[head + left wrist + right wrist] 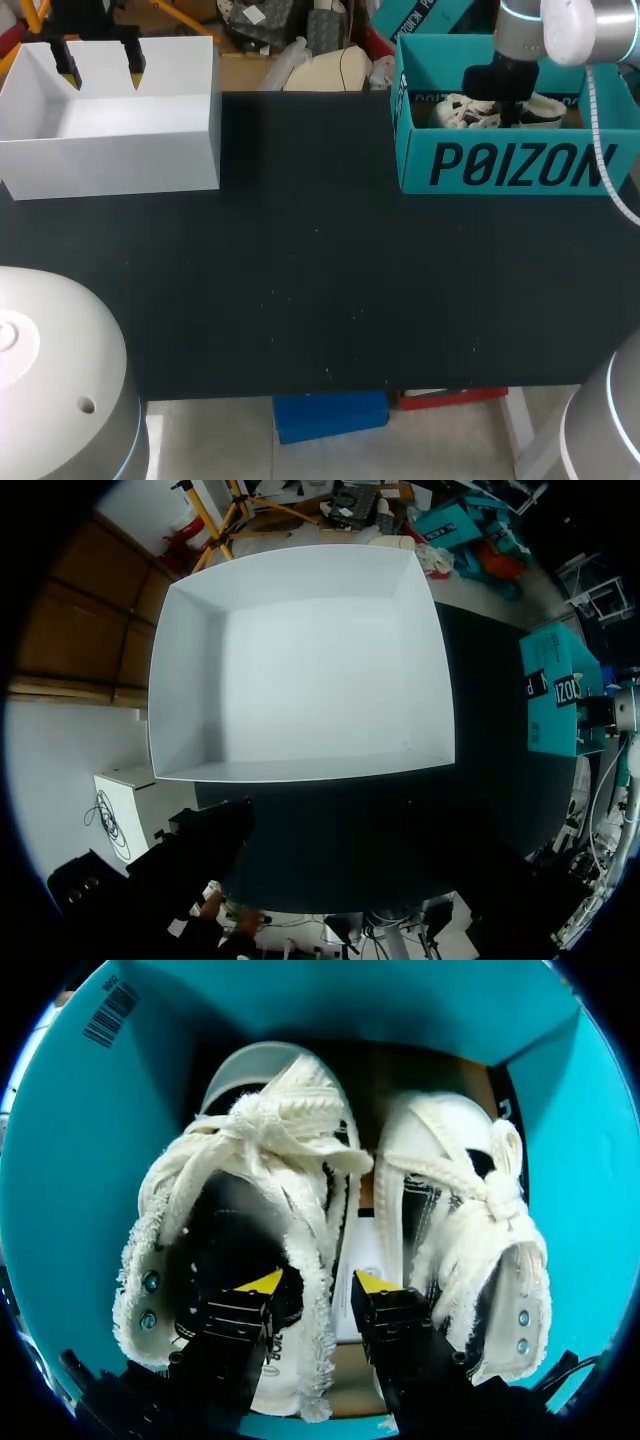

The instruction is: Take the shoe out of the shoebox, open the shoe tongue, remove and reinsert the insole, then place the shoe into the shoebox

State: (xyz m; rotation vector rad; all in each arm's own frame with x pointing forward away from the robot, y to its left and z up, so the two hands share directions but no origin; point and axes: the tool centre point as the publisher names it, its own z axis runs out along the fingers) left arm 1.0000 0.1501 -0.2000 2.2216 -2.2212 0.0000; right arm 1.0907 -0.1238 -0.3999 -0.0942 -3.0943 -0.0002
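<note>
right pincer (317, 1285): fingers spread, straddling the shoe's (280, 1130) inner side wall, doesn't look clamped yet
shoe: directly under it inside the teal shoebox (70, 1180), long axis running straight ahead of the fingers
second shoe (450, 1190): just beside
left pincer (100, 63): also spread, well apart over the white box (110, 165), so the right arm's nearer

head: overhead | left wrist: above white box (300, 660) | right wrist: inside shoebox (300, 1000)

Teal shoebox (412, 165) with black lettering, cream frayed shoes (265, 1130), white box (110, 165), black table (320, 290)
</note>
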